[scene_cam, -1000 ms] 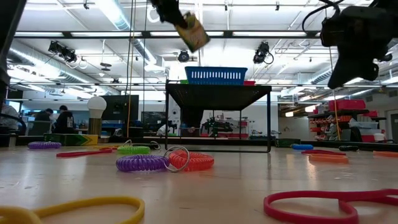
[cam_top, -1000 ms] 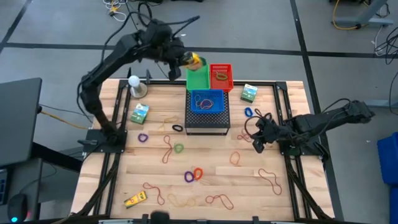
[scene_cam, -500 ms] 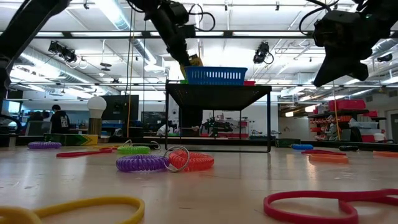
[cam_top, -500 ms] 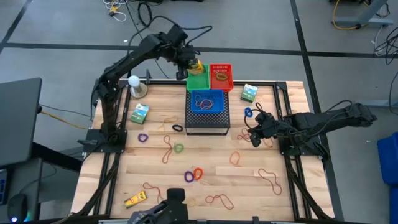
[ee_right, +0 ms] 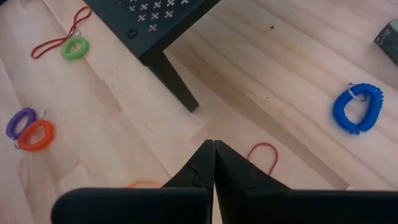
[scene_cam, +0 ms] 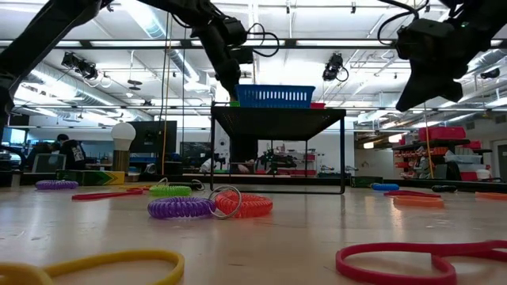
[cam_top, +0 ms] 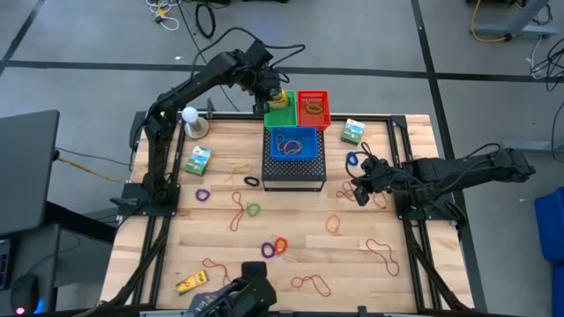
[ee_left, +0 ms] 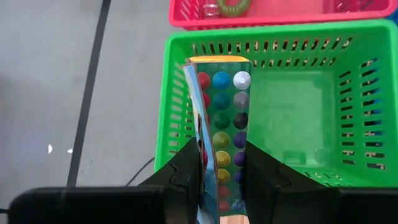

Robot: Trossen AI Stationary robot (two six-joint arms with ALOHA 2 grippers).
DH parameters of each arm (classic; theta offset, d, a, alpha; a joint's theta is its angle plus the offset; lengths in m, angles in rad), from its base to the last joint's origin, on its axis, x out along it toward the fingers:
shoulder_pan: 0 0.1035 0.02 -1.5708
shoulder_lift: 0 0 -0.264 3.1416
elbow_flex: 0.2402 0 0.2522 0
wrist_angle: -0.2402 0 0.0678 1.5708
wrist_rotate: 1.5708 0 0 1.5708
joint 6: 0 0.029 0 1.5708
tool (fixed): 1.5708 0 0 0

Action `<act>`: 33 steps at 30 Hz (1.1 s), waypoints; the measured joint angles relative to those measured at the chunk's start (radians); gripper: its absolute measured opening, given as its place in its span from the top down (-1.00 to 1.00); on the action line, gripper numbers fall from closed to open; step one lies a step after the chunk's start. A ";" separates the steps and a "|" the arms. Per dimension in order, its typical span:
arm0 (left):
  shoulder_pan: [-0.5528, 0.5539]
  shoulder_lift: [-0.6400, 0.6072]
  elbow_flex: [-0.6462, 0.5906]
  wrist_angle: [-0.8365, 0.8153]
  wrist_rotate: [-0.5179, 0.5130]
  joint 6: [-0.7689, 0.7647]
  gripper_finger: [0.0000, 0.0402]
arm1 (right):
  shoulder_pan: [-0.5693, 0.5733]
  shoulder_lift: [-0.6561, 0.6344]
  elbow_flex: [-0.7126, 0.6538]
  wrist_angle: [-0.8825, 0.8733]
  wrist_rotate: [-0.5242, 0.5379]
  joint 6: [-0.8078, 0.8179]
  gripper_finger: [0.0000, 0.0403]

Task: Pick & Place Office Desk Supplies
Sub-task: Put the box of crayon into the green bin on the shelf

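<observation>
The left gripper [ee_left: 222,168] is clamping a thin box printed with coloured dots [ee_left: 222,124] and holding it upright inside the green basket [ee_left: 348,106] at the table's far edge, while the right gripper [cam_top: 359,188], fingers pressed together and empty, is hovering near a blue ring [ee_right: 356,108].

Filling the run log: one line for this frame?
left pincer: shut on crayon box, over green basket | right pincer: shut, empty, above table near blue coil ring
</observation>
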 joint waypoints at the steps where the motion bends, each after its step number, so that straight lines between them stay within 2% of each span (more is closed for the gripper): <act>1: 0.000 0.000 0.000 0.001 0.000 0.000 0.56 | -0.001 0.000 0.000 0.005 0.000 -0.003 0.96; 23: -0.002 -0.001 0.000 0.055 -0.030 0.006 0.19 | 0.000 0.000 0.000 0.005 0.009 -0.004 0.96; 27: -0.002 -0.001 0.000 0.093 -0.029 0.005 0.20 | 0.000 0.000 0.000 0.005 0.010 -0.004 0.96; 33: -0.002 -0.001 0.000 0.095 -0.026 0.006 0.37 | 0.000 0.000 0.000 0.005 0.010 -0.004 0.96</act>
